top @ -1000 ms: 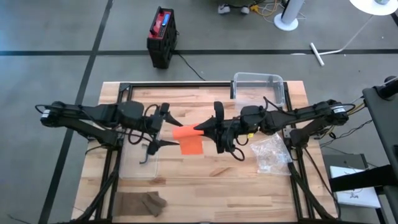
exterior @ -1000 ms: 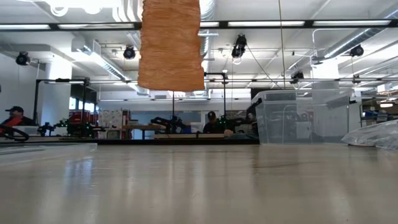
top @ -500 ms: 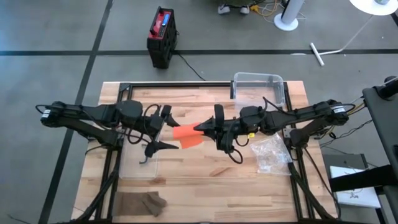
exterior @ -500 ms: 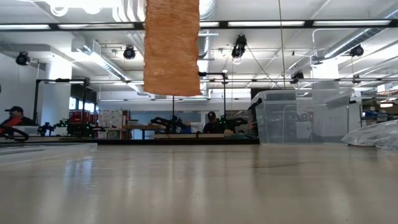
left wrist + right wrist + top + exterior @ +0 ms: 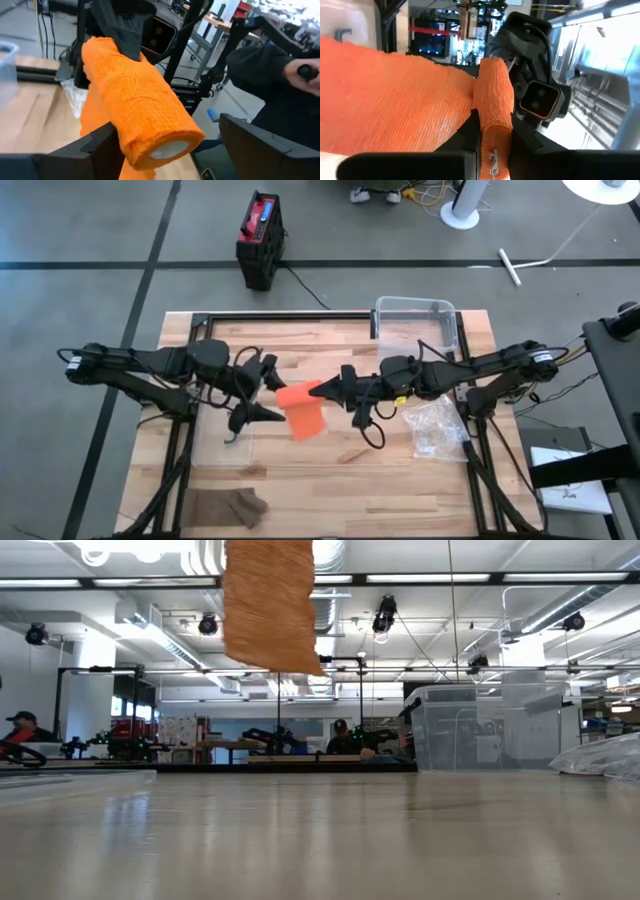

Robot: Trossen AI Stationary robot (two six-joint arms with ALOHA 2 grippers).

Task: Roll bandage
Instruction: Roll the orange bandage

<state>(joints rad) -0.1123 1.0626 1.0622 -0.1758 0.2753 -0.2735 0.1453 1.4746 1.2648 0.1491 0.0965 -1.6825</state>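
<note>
Nearest the front edge of the wooden table, at its left corner, lies a dark folded cloth, untouched. Above mid-table both arms meet in the air: the right gripper is clamped on one end of the orange bandage roll, its fingers pinching the roll's core as the right wrist view shows, while a loose tail of bandage hangs down from the roll; from table height that tail dangles clear of the surface. The left gripper stands with its fingers spread wide on either side of the roll's free end, the roll pointing straight into the gap in the left wrist view, not yet gripped. A crumpled clear plastic bag lies just beside the right arm, and a shallow clear tray lies under the left arm. Farther back stands a clear plastic bin near the table's far edge, and beyond the table a black and red case sits on the floor. The step in hand looks like a handover or regrasp partway through winding: the roll is mostly wound, with the tail left to take up. Next, the left fingers probably need to close squarely on the free end so the roll can be turned and the hanging tail drawn in without slipping off.
</note>
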